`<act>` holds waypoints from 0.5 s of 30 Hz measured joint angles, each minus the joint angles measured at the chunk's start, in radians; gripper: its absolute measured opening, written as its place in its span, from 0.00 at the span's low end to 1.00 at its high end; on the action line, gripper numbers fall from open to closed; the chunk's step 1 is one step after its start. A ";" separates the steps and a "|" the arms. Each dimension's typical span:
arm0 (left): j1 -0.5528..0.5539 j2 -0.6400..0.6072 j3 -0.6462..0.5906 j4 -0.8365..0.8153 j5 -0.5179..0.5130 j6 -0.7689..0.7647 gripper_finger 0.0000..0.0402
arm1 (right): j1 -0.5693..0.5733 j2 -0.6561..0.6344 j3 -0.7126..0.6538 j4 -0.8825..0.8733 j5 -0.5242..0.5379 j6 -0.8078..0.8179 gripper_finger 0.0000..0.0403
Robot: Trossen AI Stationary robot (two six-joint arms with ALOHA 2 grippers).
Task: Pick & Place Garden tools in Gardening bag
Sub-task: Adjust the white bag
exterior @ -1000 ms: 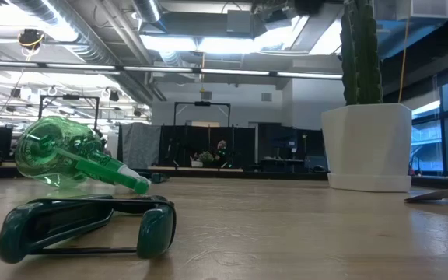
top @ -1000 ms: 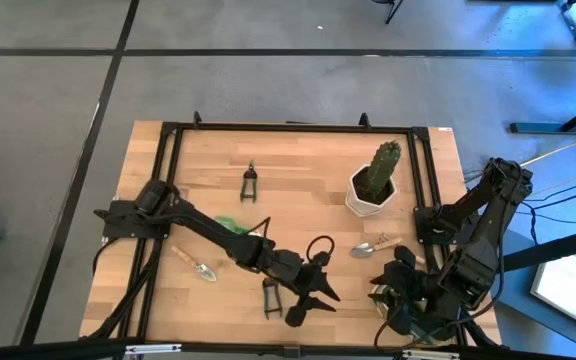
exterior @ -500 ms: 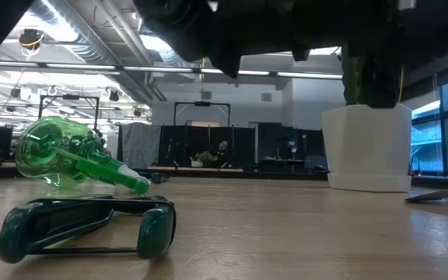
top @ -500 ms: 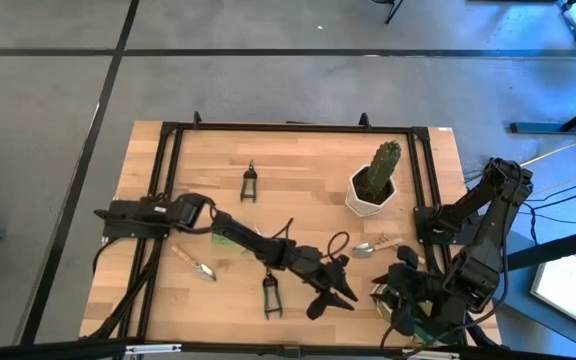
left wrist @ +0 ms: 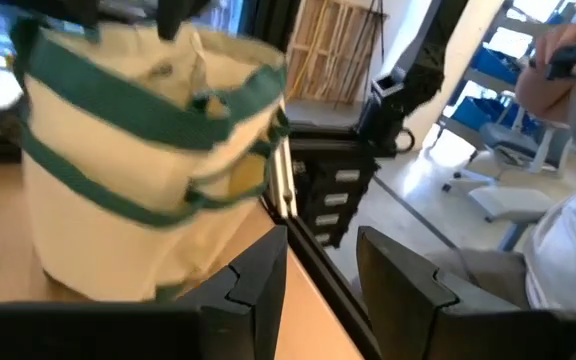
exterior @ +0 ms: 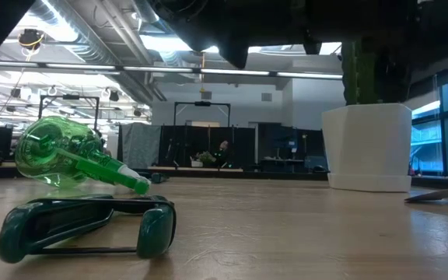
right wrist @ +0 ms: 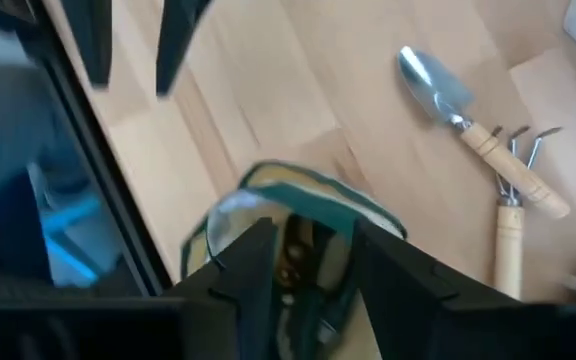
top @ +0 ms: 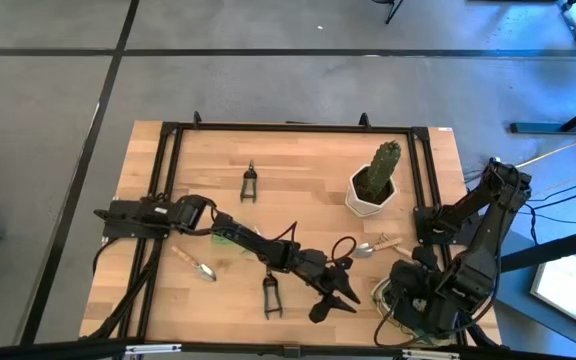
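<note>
Khaki bag (left wrist: 138,150) w/ green trim is being kept at the table's near right corner, mostly hidden under the R arm in the high view. It is being hovered over by the right gripper (right wrist: 313,230), which is being held right at the rim. Whether that pincer is clamped on the rim or only poised there can't be told.

The left gripper (top: 333,293) is being reached across the near edge twd the bag. Its pincer is being held slightly apart, and nothing is being seen btwn the tips in the L wrist view.

Most tools are not yet being bagged. One pair of shears (top: 271,297) is lying just behind the L gripper and a second pair (top: 249,183) at the far side. One trowel (top: 373,246) is lying btwn bag and cactus pot (top: 371,192), the other trowel (top: 197,266) near the L arm's base, and the spray bottle (exterior: 61,159) on its side.

Risks, as judged: both arms are being crowded into one corner, so a knock btwn them seems possible. If the bag isn't being gripped firmly, a push from the L side could tip it or shove it off the table (top: 308,160).
</note>
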 joint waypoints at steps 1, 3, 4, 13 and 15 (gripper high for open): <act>-0.003 0.000 -0.004 -0.003 0.001 -0.001 0.29 | -0.002 0.004 0.000 0.001 -0.025 -0.036 0.34; -0.007 0.000 -0.006 -0.005 0.002 -0.002 0.29 | -0.002 0.017 0.000 0.001 -0.063 -0.122 0.33; -0.007 0.000 -0.006 -0.003 0.008 -0.002 0.29 | -0.001 0.026 0.000 0.001 -0.072 -0.171 0.33; -0.007 0.000 -0.006 -0.005 0.049 -0.016 0.29 | 0.005 0.117 0.000 0.005 -0.059 -0.501 0.36; -0.005 0.000 -0.006 -0.004 0.062 -0.019 0.29 | 0.004 0.120 0.000 0.005 -0.045 -0.517 0.37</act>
